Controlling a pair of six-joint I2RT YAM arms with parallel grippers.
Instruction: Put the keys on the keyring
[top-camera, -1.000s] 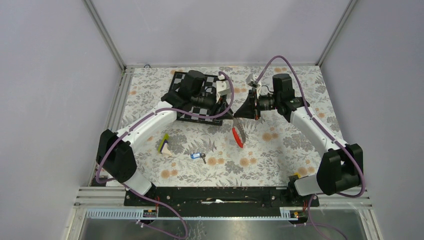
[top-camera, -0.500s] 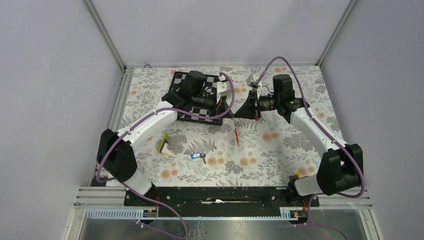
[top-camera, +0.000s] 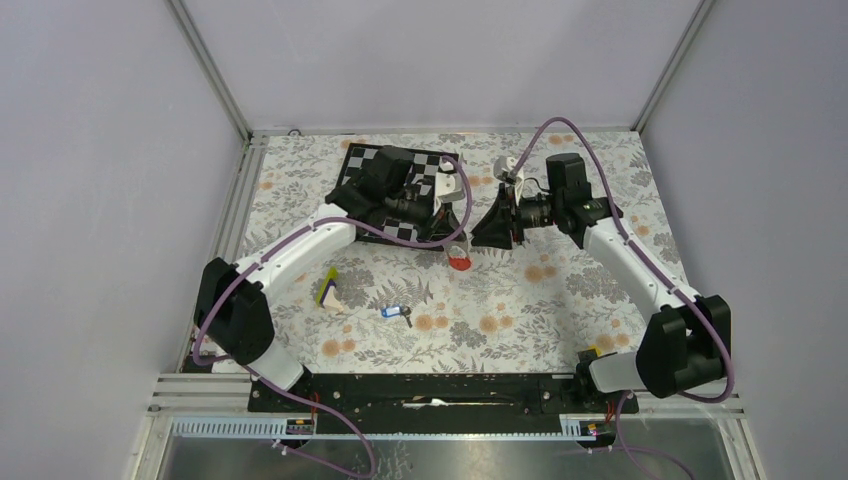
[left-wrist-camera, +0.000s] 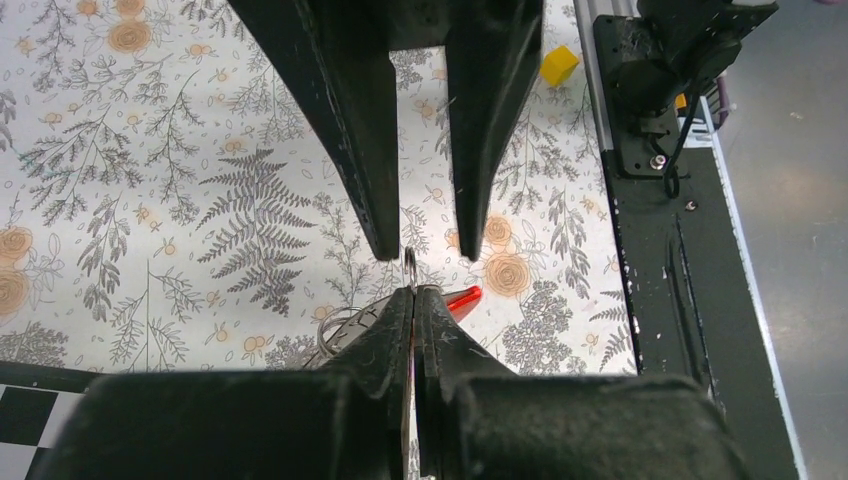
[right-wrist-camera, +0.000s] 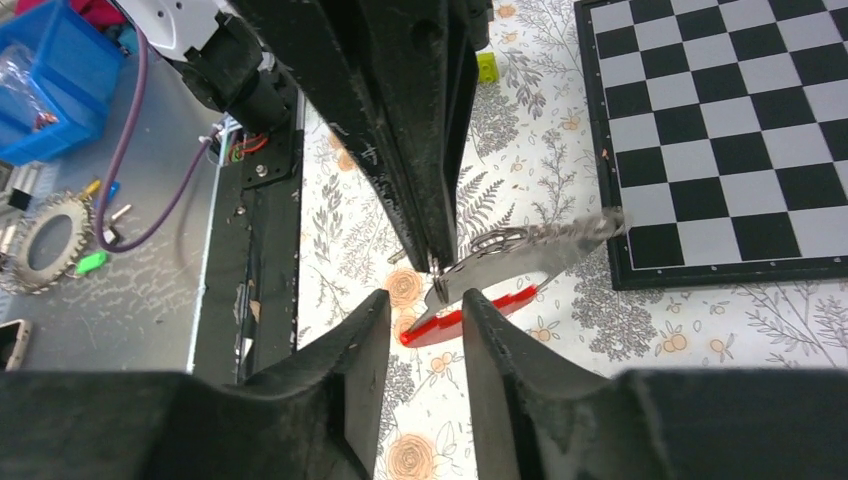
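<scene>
The keyring (top-camera: 460, 261), part grey and part bright red, hangs from my left gripper (top-camera: 458, 239) just off the checkerboard's front right corner. In the left wrist view the left gripper (left-wrist-camera: 413, 293) is shut on the keyring's grey part, and the red end (left-wrist-camera: 463, 297) sticks out to the right. My right gripper (right-wrist-camera: 427, 312) faces it, open, with its fingers on either side of the keyring (right-wrist-camera: 520, 252) and not touching it. The keys (top-camera: 397, 313), a dark key on a small blue tag, lie on the floral cloth nearer the arm bases, apart from both grippers.
A black-and-white checkerboard (top-camera: 372, 165) lies under the left arm at the back. A yellow-purple-white wedge (top-camera: 328, 289) stands left of the keys. A small yellow cube (left-wrist-camera: 559, 66) sits near the black base rail (top-camera: 430, 390) at the table's near edge.
My left gripper has shut on the keyring and my right gripper has opened and let it go. The keyring, which hung long between the grippers, now dangles shorter under the left gripper.
</scene>
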